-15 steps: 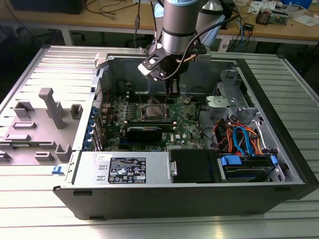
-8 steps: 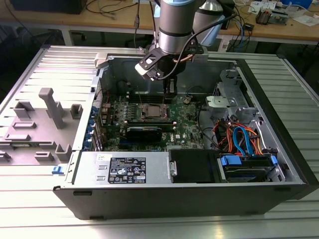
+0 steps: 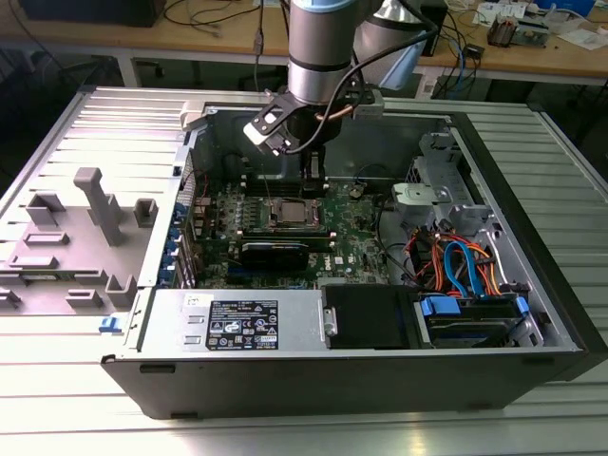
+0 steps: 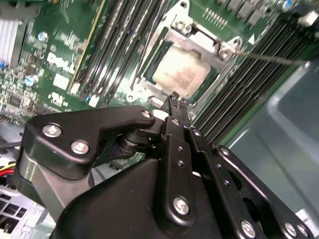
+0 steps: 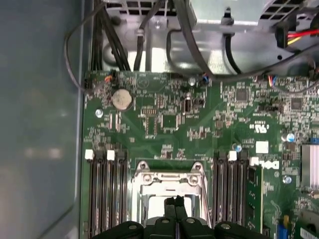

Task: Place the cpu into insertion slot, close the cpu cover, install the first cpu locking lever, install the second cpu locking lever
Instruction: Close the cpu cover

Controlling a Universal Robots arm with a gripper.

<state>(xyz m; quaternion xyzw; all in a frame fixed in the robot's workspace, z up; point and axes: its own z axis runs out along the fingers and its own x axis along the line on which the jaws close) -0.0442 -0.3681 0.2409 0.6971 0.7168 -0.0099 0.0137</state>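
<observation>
I saw white stickers (image 3: 244, 326) on metal power-supply housing (image 3: 296, 328), print too small for me. White logo lettering (image 5: 269, 164) on green motherboard (image 5: 199, 129) in both wrist views. White triangle mark (image 4: 250, 39) beside socket corner. Faint print on cpu (image 4: 182, 72) top, illegible.

The robot arm (image 3: 318, 47) hung down into the open computer case (image 3: 313, 380), its gripper (image 3: 313, 180) just above the motherboard (image 3: 366, 242) and close beside the silver cpu (image 3: 288, 212), with grey plastic holders (image 3: 95, 209) at the exterior view's left.
</observation>
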